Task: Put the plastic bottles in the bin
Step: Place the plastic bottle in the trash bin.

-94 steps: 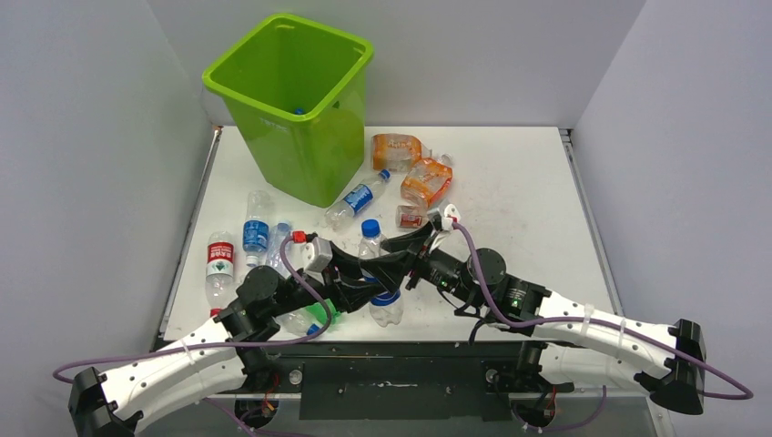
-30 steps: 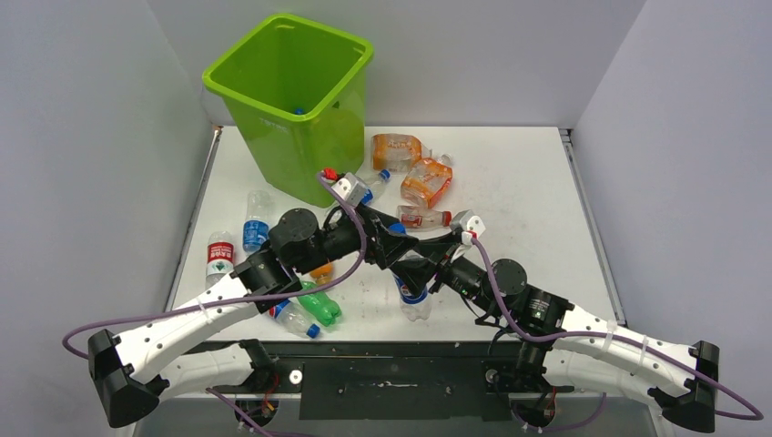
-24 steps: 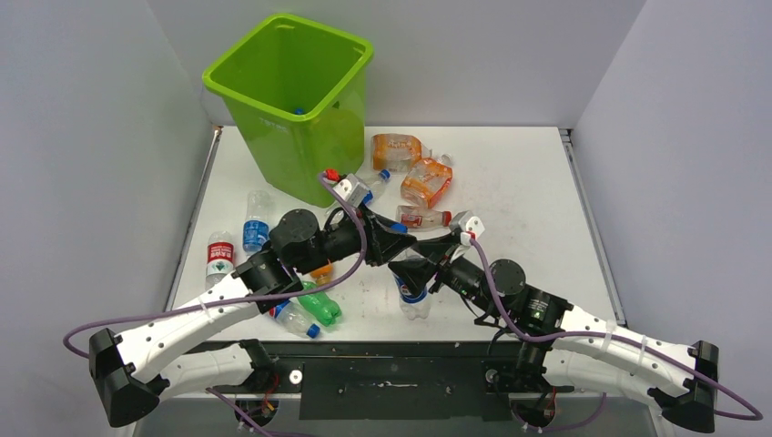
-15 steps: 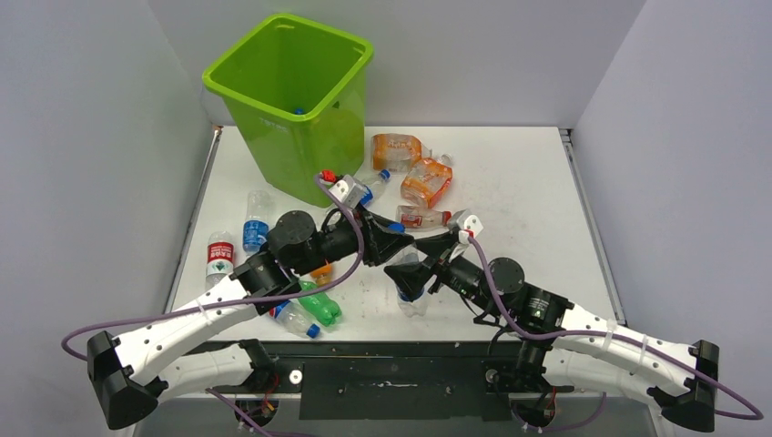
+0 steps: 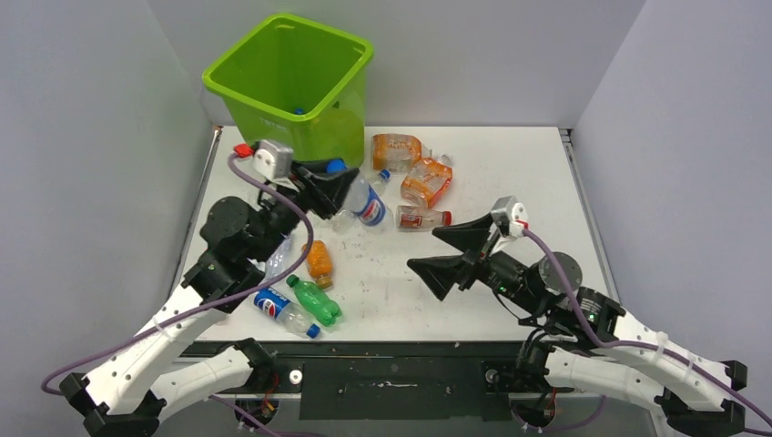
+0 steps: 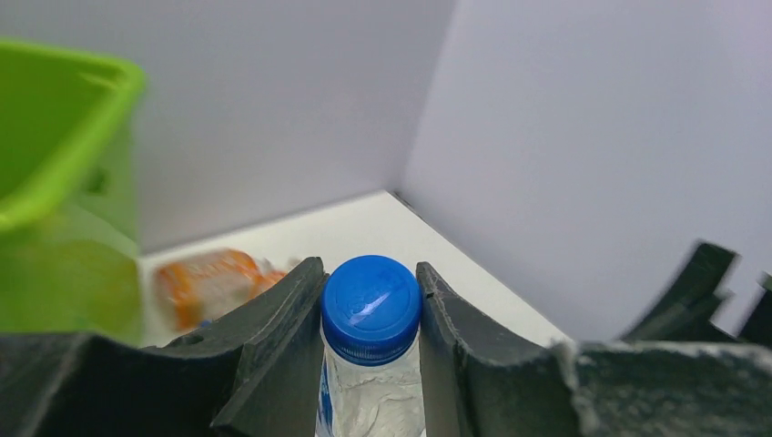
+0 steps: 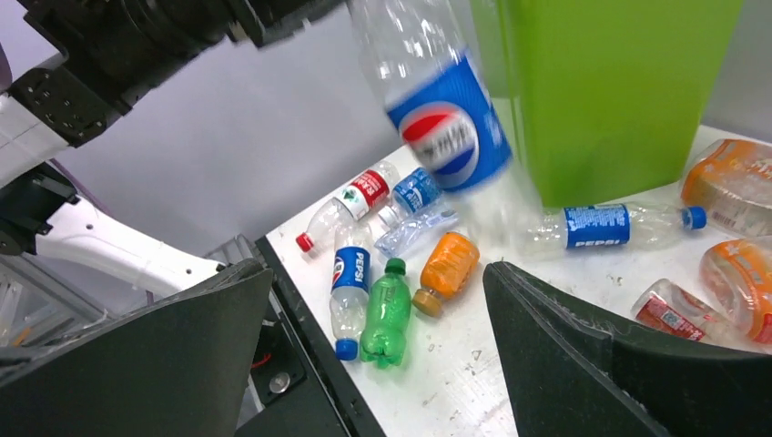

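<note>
Nearest on the white counter, at the left, a clear plastic bottle with a blue Pepsi label and blue cap lies on its side. A green plastic bottle lies just right of it, and a small orange plastic bottle lies a little farther back. To the right of these, the right end effector hangs above the counter, spread wide with nothing between its black fingers.

Farther and to the left, the left end effector is raised off the counter and clamps the neck of a clear plastic bottle with a blue, red and white Pepsi label. In the left wrist view that bottle's blue cap sits between the two fingers. Its body slants down and to the right, clear of the counter and well apart from the right end effector. It hangs beside the near right wall of the tall lime-green plastic bin, not over the opening.

At the foot of the bin a clear bottle with a blue label lies on its side. Right of it are a small red-labelled bottle and, farther back, two crushed orange bottles. Far left, a red-labelled clear bottle lies beside a blue-labelled clear bottle.
</note>
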Motion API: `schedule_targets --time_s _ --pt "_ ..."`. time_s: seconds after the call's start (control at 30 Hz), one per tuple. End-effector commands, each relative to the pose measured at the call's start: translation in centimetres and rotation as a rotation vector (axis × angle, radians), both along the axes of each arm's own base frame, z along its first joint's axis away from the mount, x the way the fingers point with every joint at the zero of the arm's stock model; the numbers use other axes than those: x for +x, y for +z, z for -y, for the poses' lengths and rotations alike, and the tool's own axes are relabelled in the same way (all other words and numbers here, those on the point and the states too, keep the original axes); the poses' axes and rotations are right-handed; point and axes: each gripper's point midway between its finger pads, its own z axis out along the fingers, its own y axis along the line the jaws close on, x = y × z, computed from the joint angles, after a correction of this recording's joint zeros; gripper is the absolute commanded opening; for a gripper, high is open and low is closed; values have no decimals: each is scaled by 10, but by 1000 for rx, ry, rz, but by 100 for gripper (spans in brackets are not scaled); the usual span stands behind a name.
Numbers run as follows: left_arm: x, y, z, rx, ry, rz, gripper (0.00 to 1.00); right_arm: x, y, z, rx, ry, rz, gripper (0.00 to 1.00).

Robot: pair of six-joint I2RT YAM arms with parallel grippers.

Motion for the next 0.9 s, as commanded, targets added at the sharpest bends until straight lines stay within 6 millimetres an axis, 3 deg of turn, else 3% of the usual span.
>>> schedule_targets --time_s 0.0,0.17,0.3,0.43,0.73,0.87 --pt "13 100 -68 -76 281 244 0 1 18 23 47 -59 31 90" --pt "26 186 -123 -110 581 490 0 21 -7 41 75 -218 -14 90" --pt "43 238 -152 -189 736 654 0 31 -28 49 63 -294 -60 90" --pt "101 245 -165 -176 858 641 0 38 -53 54 40 -354 -99 90" --pt "218 217 -180 -66 1054 549 0 50 -82 58 -28 -429 -116 90" --pt "243 217 -195 -103 1112 564 0 50 -88 56 -46 -428 -114 90"
